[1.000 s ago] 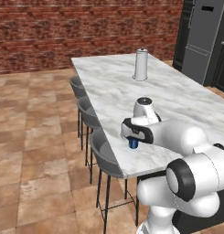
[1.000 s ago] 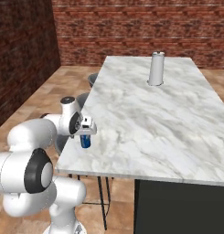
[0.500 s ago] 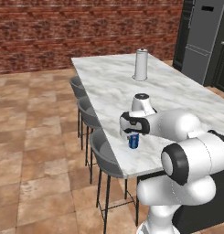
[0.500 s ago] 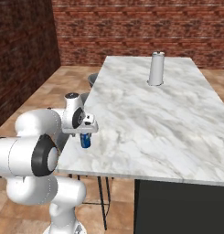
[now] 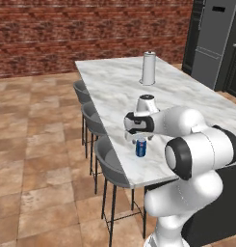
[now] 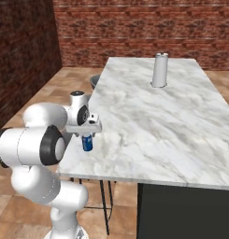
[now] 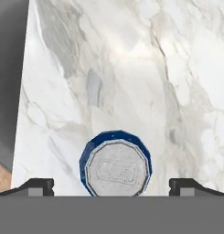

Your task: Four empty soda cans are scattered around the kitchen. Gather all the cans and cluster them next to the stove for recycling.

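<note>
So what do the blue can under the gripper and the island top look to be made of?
The blue can looks like painted metal: a glossy blue wall with a dull silver top that bears a stamped, tab-like outline. The island top looks like polished white marble, with grey veins and a soft sheen, though it could as well be a printed laminate. The gripper stands open above the can.
</note>
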